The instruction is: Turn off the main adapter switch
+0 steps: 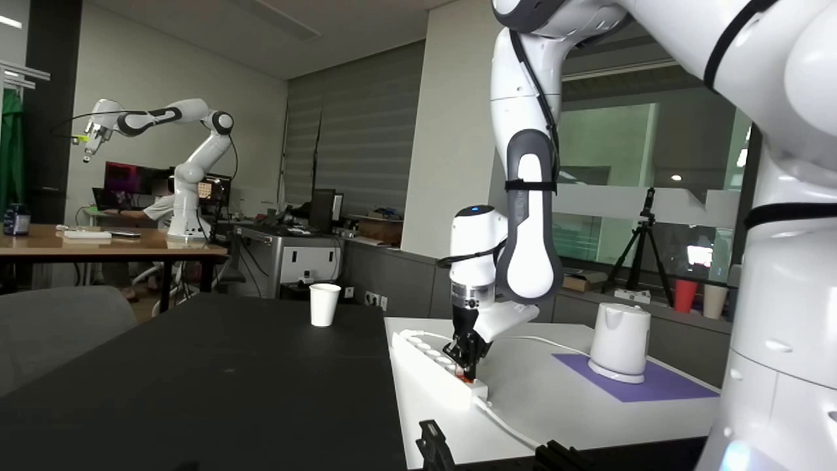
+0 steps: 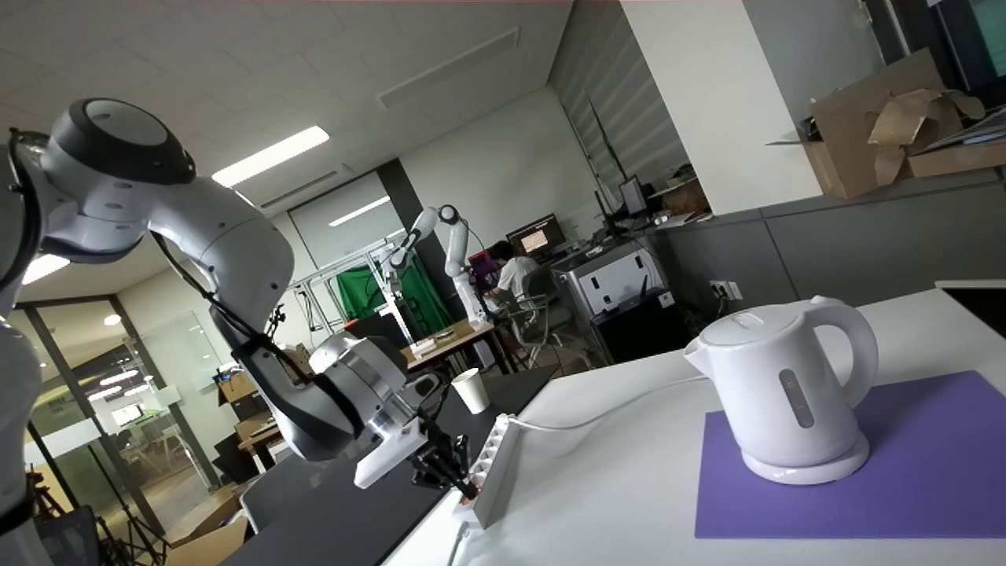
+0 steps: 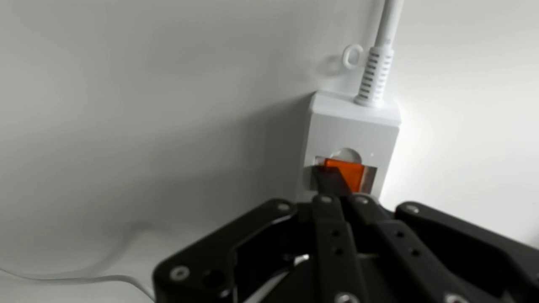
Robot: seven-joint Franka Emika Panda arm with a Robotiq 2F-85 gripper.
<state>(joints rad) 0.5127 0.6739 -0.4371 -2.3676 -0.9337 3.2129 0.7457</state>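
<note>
The adapter is a long white power strip lying on the white table. It shows in both exterior views, and its cable end shows in the wrist view. The main adapter switch is a small orange rocker near that end; a bit of it shows in an exterior view. My gripper points down with its fingers together and nothing visible between them. Its fingertips lie over the left part of the switch in the wrist view and hide it. They appear to touch it; how hard they press cannot be told.
A white kettle stands on a purple mat on the white table. A thin white cable runs from the adapter's far end toward the kettle. A black table with a paper cup adjoins the white table.
</note>
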